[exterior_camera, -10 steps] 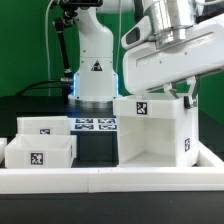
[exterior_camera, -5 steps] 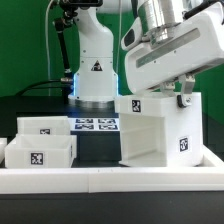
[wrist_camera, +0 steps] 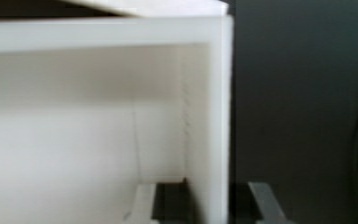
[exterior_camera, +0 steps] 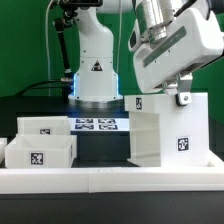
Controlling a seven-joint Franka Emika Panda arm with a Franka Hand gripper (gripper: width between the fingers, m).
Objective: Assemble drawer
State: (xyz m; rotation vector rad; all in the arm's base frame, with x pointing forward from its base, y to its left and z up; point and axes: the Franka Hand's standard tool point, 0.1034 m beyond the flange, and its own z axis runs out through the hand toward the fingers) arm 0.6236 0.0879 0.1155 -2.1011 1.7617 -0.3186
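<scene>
Gripper (exterior_camera: 183, 97) clamps shell (exterior_camera: 170, 130) wall; only wrist view shows fingers (wrist_camera: 172, 205) straddling it.

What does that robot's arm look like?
The arm is glossy white with rounded shells. Its base has a black triangle sticker and a blue glow. There are black cables up top and a silvery collar at the wrist. The gripper has small silvery fingers.
</scene>
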